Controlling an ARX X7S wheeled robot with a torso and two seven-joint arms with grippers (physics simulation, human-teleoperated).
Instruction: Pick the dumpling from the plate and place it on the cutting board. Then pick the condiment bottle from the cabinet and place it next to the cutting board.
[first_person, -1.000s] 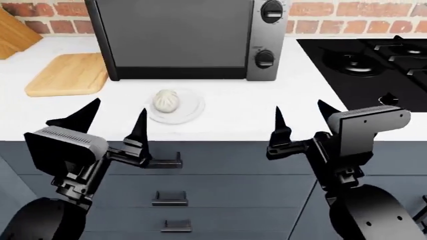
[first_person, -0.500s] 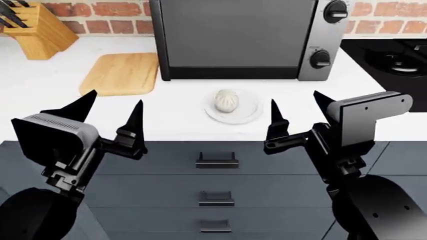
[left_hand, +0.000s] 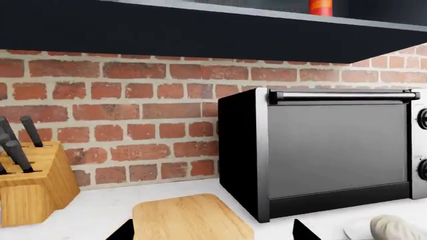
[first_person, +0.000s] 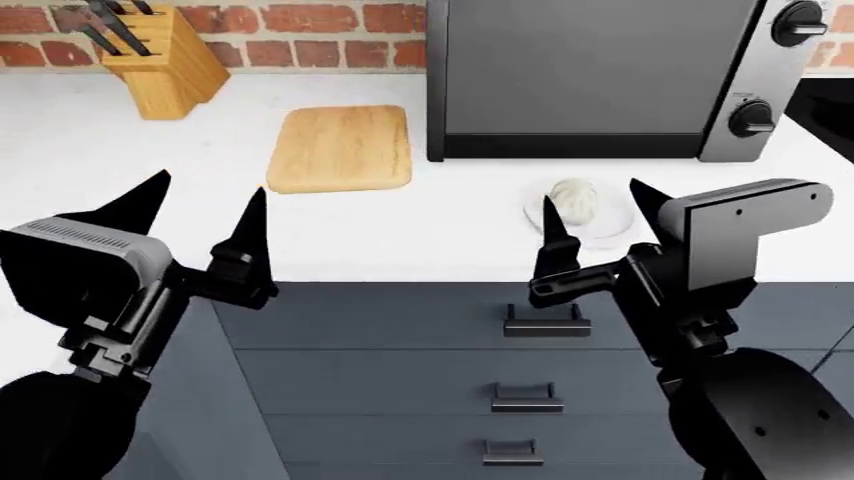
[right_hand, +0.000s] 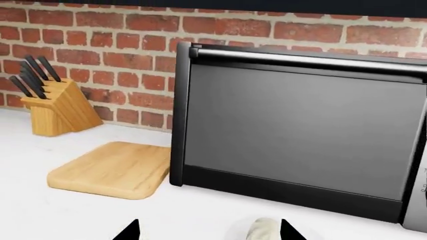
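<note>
The off-white dumpling (first_person: 574, 199) sits on the white plate (first_person: 617, 227) on the counter in front of the oven. The light wooden cutting board (first_person: 340, 148) lies to the left of the oven. My left gripper (first_person: 207, 200) is open and empty, held before the counter edge, below the board. My right gripper (first_person: 594, 208) is open and empty, before the counter edge in line with the plate. The left wrist view shows the board (left_hand: 190, 217), the dumpling (left_hand: 400, 227) and the base of the red condiment bottle (left_hand: 321, 6) on the cabinet shelf above. The right wrist view shows the board (right_hand: 117, 170) and the dumpling (right_hand: 265, 230).
A dark toaster oven (first_person: 601, 75) stands at the back against the brick wall. A wooden knife block (first_person: 147, 45) with black handles stands at the back left. Grey drawers with handles (first_person: 545, 320) are below the counter front.
The head view has shifted left: board, oven and plate now sit further right in it. The knife block has come fully into view and the stove has mostly gone out. Both grippers stay open.
</note>
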